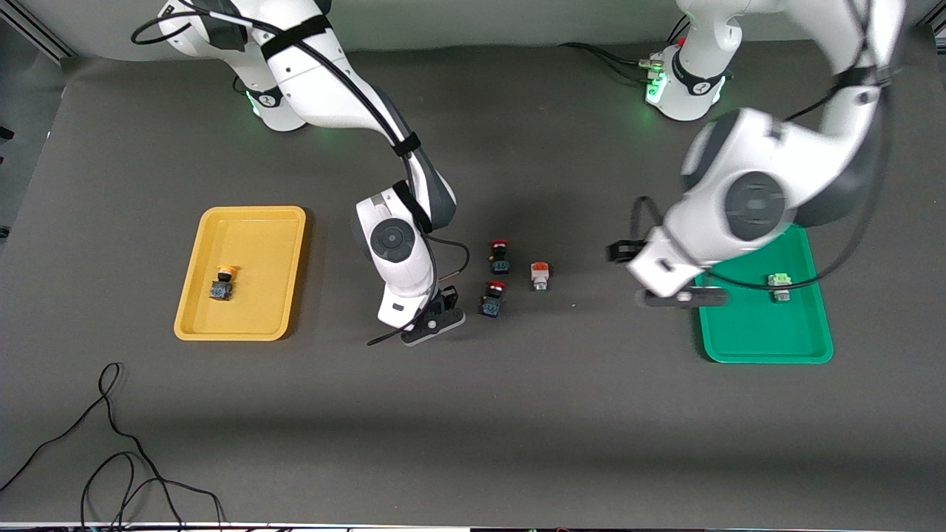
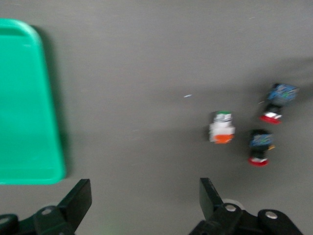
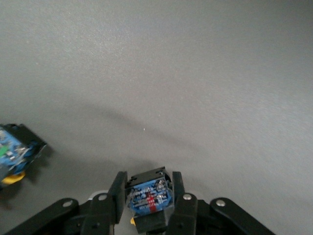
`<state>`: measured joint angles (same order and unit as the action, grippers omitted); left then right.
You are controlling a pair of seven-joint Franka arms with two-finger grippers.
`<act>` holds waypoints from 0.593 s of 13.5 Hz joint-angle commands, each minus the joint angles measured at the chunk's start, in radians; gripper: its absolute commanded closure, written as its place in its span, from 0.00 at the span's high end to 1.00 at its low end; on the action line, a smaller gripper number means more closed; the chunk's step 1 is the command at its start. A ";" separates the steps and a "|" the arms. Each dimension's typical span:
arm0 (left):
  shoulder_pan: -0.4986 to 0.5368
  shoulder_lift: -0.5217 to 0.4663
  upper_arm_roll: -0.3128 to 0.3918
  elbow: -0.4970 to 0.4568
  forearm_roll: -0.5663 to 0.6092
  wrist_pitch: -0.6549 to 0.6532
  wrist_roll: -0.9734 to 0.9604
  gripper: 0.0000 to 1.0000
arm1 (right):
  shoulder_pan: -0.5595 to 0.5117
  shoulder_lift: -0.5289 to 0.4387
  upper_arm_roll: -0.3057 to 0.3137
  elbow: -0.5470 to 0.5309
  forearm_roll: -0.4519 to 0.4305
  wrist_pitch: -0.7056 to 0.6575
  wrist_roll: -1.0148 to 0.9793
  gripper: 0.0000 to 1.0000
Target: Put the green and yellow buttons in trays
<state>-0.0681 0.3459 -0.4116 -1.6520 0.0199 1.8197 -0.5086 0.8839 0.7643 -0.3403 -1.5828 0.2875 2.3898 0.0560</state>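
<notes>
Mid-bench, the right claw (image 3: 146, 198) is clamping a yellow button (image 3: 148, 195), due next for the yellow tray (image 1: 255, 222). The left claw (image 2: 144, 200) is hanging apart beside the green tray (image 1: 768, 343).

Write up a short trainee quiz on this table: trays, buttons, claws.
1. True or false: the yellow tray holds two buttons.
2. Which claw is shut on a button? A) left claw B) right claw C) neither
3. Fill in: ___ red-capped buttons lie on the table between the trays.

Key:
1. False. It holds one yellow button.
2. B. The left claw is open, over the table beside the green tray.
3. Two.
</notes>
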 commanded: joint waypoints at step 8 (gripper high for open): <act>-0.194 0.212 0.017 -0.057 0.040 0.278 -0.205 0.99 | 0.007 -0.348 -0.303 0.004 -0.011 -0.572 0.067 0.28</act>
<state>-0.2361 0.5413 -0.4092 -1.6660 0.0394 2.0265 -0.6870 0.8801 0.4620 -0.5648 -1.5392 0.2850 1.8692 0.1162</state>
